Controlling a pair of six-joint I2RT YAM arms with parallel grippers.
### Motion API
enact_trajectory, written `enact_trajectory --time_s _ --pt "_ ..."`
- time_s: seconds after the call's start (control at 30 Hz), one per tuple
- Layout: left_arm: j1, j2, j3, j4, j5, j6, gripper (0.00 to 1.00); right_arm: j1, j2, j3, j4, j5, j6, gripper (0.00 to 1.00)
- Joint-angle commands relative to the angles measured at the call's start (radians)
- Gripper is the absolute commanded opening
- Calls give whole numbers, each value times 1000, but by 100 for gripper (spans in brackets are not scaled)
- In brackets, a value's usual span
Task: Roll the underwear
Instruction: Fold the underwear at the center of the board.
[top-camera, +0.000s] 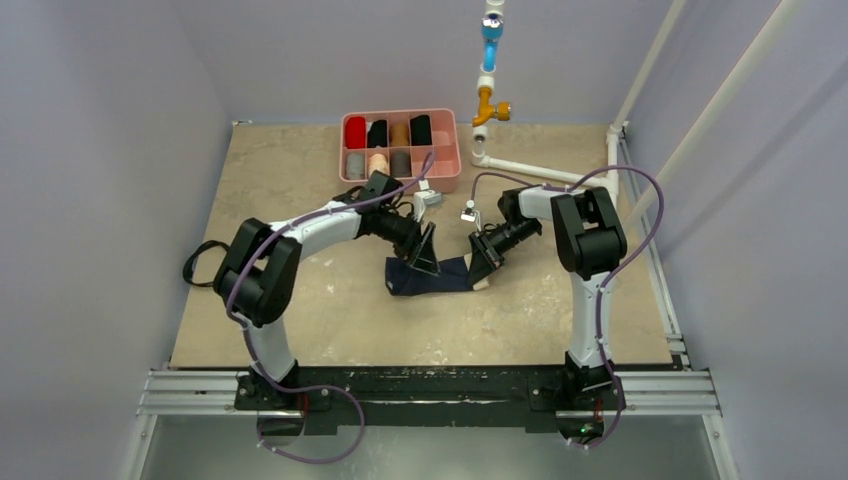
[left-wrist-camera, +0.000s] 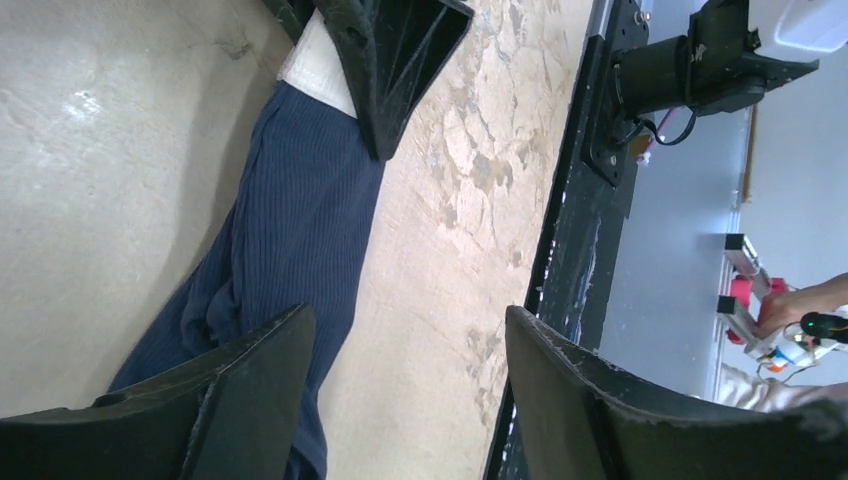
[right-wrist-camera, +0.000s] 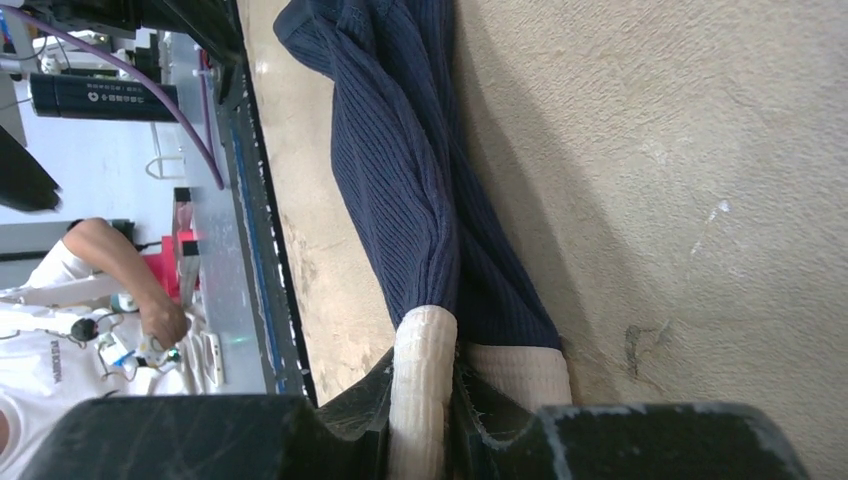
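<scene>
Navy underwear (top-camera: 430, 277) pinched at its band by low, inward-reaching right fingers (right-wrist-camera: 640, 440).

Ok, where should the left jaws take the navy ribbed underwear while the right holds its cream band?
Grip the free end of the dark navy ribbed fabric underwear, opposite the cream waistband pinched in the right gripper. Come from above, left gripper jaws straddling the narrow strip: it lies flat, bunched lengthwise.

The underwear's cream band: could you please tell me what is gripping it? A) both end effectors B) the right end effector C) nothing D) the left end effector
B: the right wrist view shows the right end effector pinched shut on the underwear at its cream band, while the left end effector stands open.
</scene>
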Motion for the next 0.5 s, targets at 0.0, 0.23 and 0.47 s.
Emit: enact_trajectory --time_s 0.0,0.23,0.47 --pt "-18 88 24 147 57 -139 69 -9 58 1 108 225 -47 19" --pt "-19 167 28 254 43 -252 69 -14 65 4 104 218 -43 20" --pt "-18 211 31 225 -34 -270 68 -16 69 9 95 217 -40 27"
